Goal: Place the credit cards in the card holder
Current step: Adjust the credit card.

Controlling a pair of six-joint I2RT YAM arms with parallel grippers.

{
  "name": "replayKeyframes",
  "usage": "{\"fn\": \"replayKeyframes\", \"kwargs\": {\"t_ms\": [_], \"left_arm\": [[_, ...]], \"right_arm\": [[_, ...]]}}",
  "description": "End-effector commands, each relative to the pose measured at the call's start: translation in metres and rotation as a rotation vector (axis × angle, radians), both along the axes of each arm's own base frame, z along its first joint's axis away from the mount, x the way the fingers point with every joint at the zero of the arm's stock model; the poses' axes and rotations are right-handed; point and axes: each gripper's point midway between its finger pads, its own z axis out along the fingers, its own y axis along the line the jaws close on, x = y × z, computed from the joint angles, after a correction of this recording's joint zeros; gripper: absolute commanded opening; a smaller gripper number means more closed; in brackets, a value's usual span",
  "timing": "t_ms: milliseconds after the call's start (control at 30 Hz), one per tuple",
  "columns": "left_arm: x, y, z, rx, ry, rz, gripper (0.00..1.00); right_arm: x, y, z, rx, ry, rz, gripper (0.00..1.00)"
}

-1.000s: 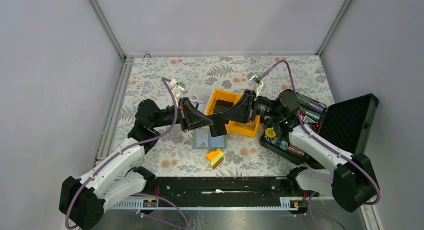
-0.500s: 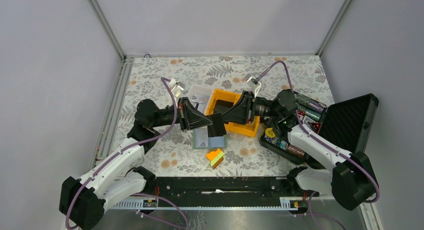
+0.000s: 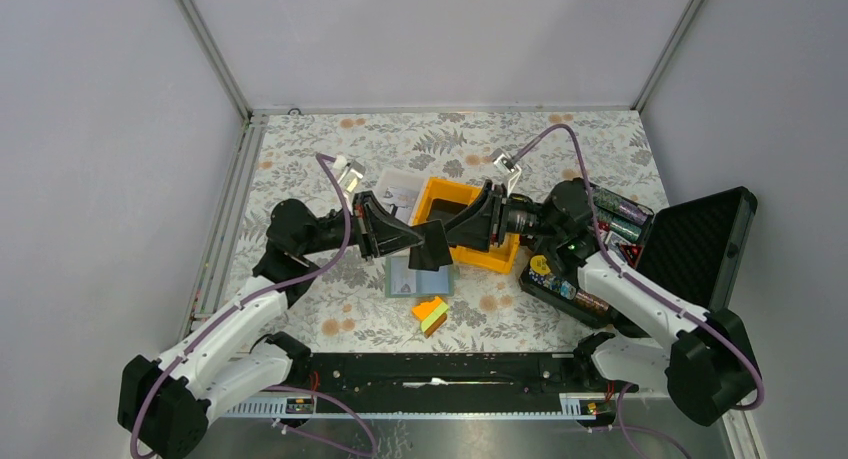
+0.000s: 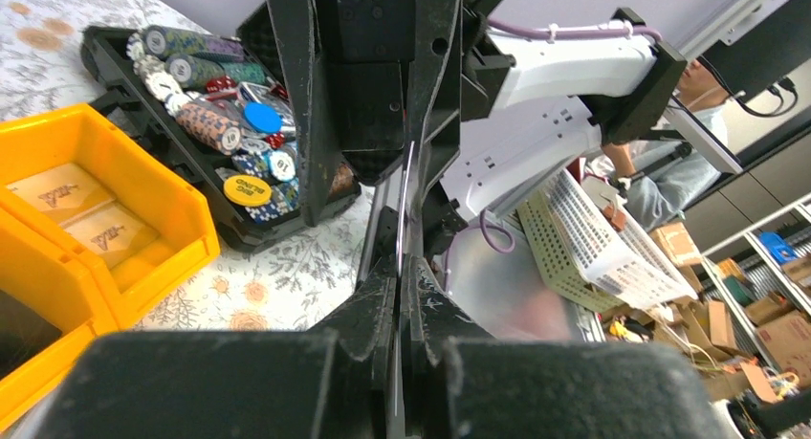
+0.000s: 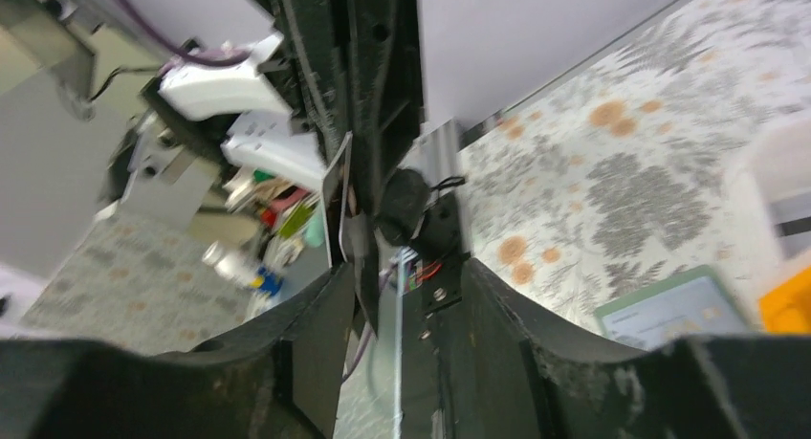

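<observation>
So the black card (image 3: 436, 249) is being held up in the air edge-on, right above the card holder (image 3: 415, 279). The holder is lying open flat on the table (image 3: 300, 159) around the middle, just near and left of the yellow bin (image 3: 478, 254). The left gripper (image 3: 424, 242) is clamped tight on the card's left end. The right gripper (image 3: 452, 241) is spread well apart, with its fingers (image 5: 306, 362) either side of the card and nothing actually pinched. Looks like a handover, tbh. To get it done cleanly, the right fingers should be closed on the card so it isn't nudged or twisted, and the left pinch should be kept firm until they hold it. After that, the card's lower edge would need to be lined up with a pocket mouth before anything is pushed down.
</observation>
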Motion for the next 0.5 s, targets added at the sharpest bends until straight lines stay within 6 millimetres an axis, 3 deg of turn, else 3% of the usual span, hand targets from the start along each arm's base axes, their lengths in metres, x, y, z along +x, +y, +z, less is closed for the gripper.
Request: {"fn": "replayKeyframes", "kwargs": {"t_ms": [0, 167, 333, 467], "left_arm": [[0.022, 0.000, 0.002, -0.012, -0.038, 0.139, 0.00], [0.041, 0.011, -0.009, 0.013, 0.017, 0.242, 0.00], [0.055, 0.014, -0.016, 0.021, 0.081, 0.287, 0.00], [0.057, 0.010, -0.016, 0.011, 0.102, 0.274, 0.00]], "right_arm": [[0.020, 0.004, 0.008, -0.025, -0.036, -0.214, 0.61], [0.049, -0.026, 0.005, -0.019, -0.003, -0.410, 0.75], [0.027, -0.023, 0.009, 0.050, -0.033, -0.271, 0.83], [0.015, -0.015, 0.003, 0.069, -0.020, -0.150, 0.83]]}}
